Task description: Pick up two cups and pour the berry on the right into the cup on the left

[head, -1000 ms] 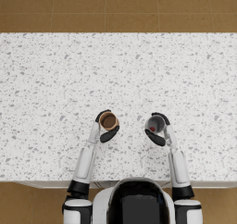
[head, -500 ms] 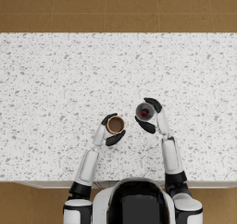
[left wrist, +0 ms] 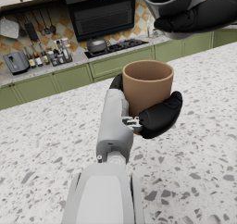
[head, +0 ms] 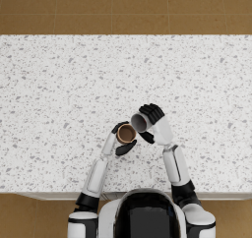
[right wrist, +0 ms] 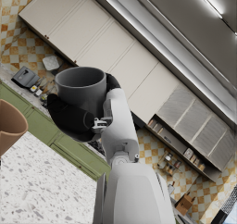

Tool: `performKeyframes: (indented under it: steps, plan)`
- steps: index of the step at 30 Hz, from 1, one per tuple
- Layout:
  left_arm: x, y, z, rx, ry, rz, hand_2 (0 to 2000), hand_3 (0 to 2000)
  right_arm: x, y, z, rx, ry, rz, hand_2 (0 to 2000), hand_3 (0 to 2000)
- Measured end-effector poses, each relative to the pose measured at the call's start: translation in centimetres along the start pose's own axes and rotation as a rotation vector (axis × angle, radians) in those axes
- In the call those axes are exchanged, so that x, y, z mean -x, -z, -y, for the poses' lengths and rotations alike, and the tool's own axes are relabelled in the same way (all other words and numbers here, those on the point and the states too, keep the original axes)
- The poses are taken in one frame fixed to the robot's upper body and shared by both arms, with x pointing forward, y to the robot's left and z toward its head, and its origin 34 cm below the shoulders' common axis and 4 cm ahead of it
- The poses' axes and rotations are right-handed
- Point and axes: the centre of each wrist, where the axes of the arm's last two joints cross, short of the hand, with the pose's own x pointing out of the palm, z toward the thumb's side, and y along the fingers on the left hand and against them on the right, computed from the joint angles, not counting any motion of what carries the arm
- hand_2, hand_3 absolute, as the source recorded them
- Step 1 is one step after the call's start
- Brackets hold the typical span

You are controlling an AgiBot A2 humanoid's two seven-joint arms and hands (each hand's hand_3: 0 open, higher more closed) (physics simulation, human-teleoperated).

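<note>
Speckled white terrazzo counter [head: 59, 109] fills the kitchen scene, with green cabinets and a stove behind it in the left wrist view. Both cups are already lifted off the counter, so the picking up looks done and the pour appears under way. The right hand [head: 151, 115] grips the grey cup [head: 140, 122], tipped on its side with its mouth aimed at the brown cup [head: 126, 133] just beside and below it. The left hand [head: 124, 139] wraps its fingers around the brown cup, holding it upright. No berry is visible in either cup, so I cannot tell whether it has dropped across.
</note>
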Motion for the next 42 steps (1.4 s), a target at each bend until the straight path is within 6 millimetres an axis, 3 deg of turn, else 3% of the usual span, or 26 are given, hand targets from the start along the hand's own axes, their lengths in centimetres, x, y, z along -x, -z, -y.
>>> performKeyframes:
  steps: [8, 9, 42]
  plan:
    - [-0.1, 0.5, -0.2, 0.02, -0.01, 0.013, 2000, 1280, 0.5, -1.5, 0.4, 0.028, 0.036, -0.245, 2000, 1280]
    - [-0.1, 0.6, -0.3, 0.022, -0.013, 0.014, 2000, 1280, 0.5, -2.3, 0.8, 0.117, -0.012, -0.358, 2000, 1280]
    - [-0.3, 1.1, -1.6, 0.042, -0.033, 0.06, 2000, 1280, 0.3, -4.6, 0.2, 0.065, 0.122, -1.327, 2000, 1280]
